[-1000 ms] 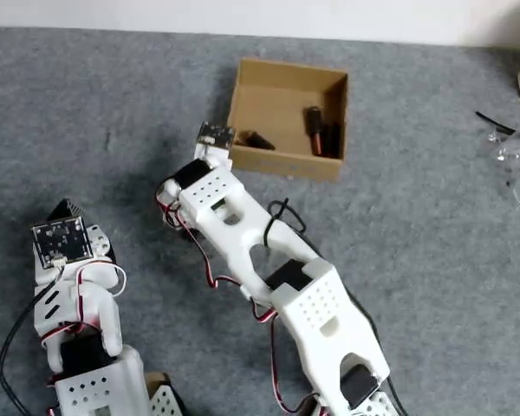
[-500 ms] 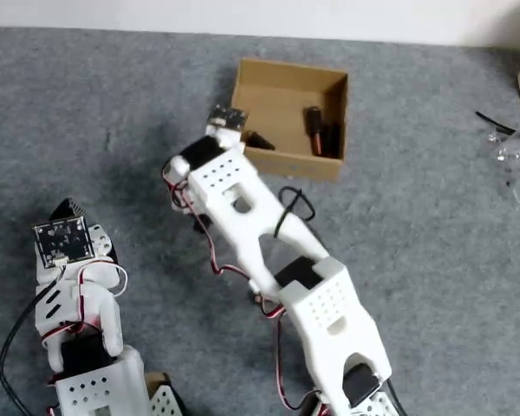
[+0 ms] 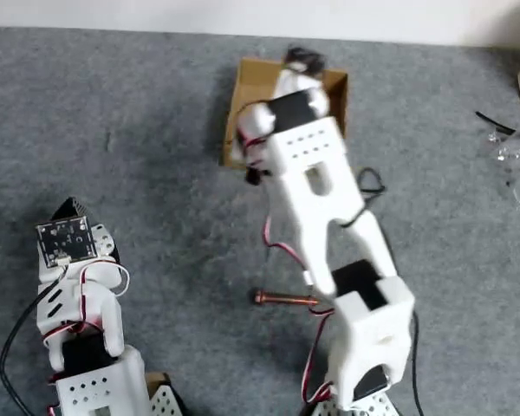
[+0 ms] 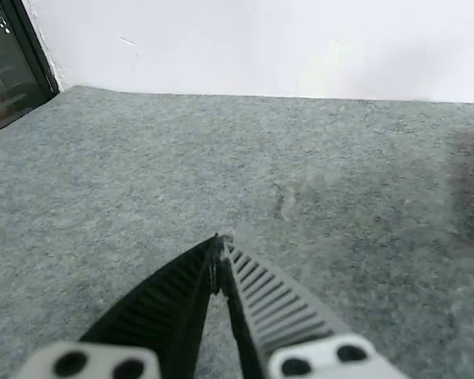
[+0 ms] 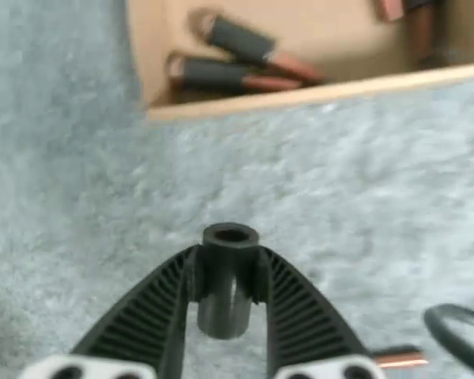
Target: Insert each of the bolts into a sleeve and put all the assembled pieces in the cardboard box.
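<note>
Left hand (image 4: pixel 221 245) sits pinched shut on nothing nr the counter's front-left corner. Twd the front edge, mid-counter, a bare bolt (image 3: pixel 282 299) lies flat, while the right hand (image 5: pixel 227 254) clamps an empty sleeve (image 5: pixel 225 288) upright just beside the cardboard box (image 5: pixel 300 93) at the far edge. Risk imo: the sleeve gets dropped in w/o its bolt, or the arm's lower links knock the bolt away.

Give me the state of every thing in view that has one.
Right hand: shut on the sleeve.
Sleeve: upright, bore empty.
Left hand: shut, empty.
Bolt: lying loose, no sleeve on it.
Box: open, holding assembled pieces.
Pieces: lying flat, bolts in sleeves.
</note>
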